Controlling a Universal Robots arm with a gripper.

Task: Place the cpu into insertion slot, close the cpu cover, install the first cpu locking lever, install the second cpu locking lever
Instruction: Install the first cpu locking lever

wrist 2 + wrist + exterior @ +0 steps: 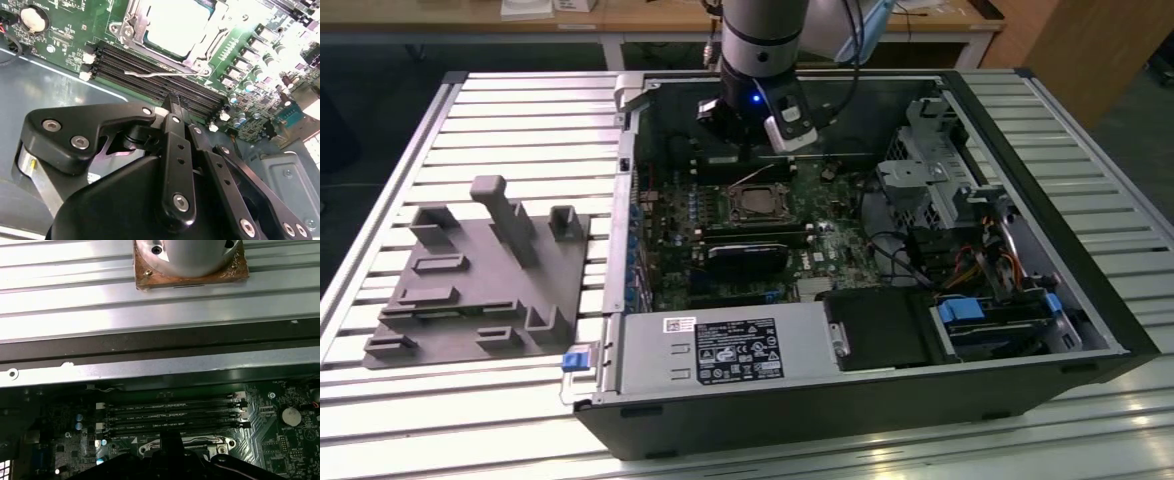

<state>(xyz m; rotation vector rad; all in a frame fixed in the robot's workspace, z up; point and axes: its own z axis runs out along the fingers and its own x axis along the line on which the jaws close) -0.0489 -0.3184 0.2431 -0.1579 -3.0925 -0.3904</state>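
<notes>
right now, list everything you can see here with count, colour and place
computer case: 1, black, open, on the table
table: 1, silver, slatted, under the case
fixture plate: 1, grey, on the table, at the exterior view's left of the case
motherboard: 1, green, inside the case
cpu: 1, silver-grey, in the socket on the motherboard
cpu cover: 1, silvery frame, round the cpu
locking lever: 1 clear, thin silver, beside the socket
memory slots: 4, black, beside the socket
coin battery: 1, silver, on the motherboard
power supply: 1, silver, in the case, at the exterior view's lower left
arm: 1, grey, reaching down into the case
claw: 1, black, above the memory slots near the socket
</notes>
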